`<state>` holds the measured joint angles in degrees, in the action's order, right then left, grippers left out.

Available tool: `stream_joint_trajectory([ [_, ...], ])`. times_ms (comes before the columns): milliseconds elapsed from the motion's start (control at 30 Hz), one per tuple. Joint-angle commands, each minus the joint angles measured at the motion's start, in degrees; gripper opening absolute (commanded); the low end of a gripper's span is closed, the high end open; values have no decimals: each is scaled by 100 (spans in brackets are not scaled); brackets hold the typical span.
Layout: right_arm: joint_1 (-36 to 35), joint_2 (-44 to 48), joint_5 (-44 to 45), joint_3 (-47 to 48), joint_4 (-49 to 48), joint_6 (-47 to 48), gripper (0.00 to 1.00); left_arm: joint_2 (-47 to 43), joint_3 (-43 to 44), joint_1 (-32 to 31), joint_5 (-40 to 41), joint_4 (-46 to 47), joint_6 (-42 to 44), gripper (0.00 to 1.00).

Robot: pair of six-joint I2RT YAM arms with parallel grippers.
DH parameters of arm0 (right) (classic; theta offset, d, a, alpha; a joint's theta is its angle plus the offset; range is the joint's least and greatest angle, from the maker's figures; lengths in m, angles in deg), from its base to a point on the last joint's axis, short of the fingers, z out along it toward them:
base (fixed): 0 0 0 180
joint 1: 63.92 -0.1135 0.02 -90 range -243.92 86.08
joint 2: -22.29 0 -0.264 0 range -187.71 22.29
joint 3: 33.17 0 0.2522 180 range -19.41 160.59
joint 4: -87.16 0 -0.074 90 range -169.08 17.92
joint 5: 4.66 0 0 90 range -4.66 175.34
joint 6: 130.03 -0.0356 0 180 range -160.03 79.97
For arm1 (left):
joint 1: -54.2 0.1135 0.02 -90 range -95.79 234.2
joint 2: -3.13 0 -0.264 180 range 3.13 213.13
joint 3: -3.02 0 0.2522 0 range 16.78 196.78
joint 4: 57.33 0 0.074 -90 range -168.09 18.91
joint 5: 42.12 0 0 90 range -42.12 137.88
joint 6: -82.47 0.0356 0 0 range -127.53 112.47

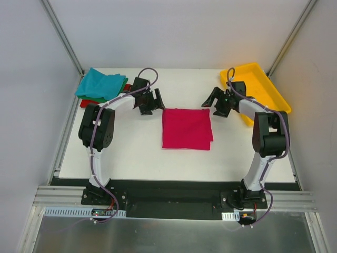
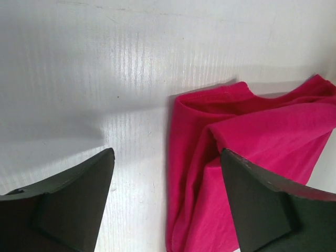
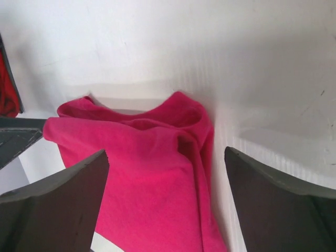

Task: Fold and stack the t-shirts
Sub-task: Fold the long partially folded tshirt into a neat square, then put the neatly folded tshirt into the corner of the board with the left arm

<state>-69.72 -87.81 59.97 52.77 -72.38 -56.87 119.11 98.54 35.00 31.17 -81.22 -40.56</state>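
white table (image 1: 131, 153) between pale panels: the magenta t-shirt (image 1: 187, 129), folded to a near-square, lies at centre, its far edge running between the left gripper (image 1: 152, 103) and right gripper (image 1: 215, 104), each spread wide and empty beside one far corner. the stack of folded tees (image 1: 100, 84), teal on top, sits far left, nearer the left arm, with bare table between; the yellow tray (image 1: 263, 79) occupies the far right.

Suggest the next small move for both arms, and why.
Probably grip the pink shirt by its far corners: the left fingers and right fingers hang open and empty at that edge, and it lies apart from the folded stack.
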Motion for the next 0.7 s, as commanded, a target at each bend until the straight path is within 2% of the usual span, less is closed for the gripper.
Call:
stream_joint_trajectory([
  [0,0,637,-65,157,15,391,96,-470,34,-5,-77,-94,280,87],
  [33,-17,822,13,43,77,436,96,-541,-71,-5,-182,-86,324,91],
  [67,-17,1068,31,-80,164,514,96,-646,-185,-13,-314,-94,350,99],
  [267,-105,3017,865,-1529,376,981,96,-1025,-915,-224,-623,2,640,99],
  [433,-96,4784,1612,-2787,481,1077,96,-868,-960,-461,-439,29,570,99],
  [533,-96,5795,1832,-3253,604,1209,96,-639,-898,-549,-290,-15,439,87],
  [667,-88,6570,2237,-3509,999,1323,96,-375,-846,-856,-71,-173,368,75],
])
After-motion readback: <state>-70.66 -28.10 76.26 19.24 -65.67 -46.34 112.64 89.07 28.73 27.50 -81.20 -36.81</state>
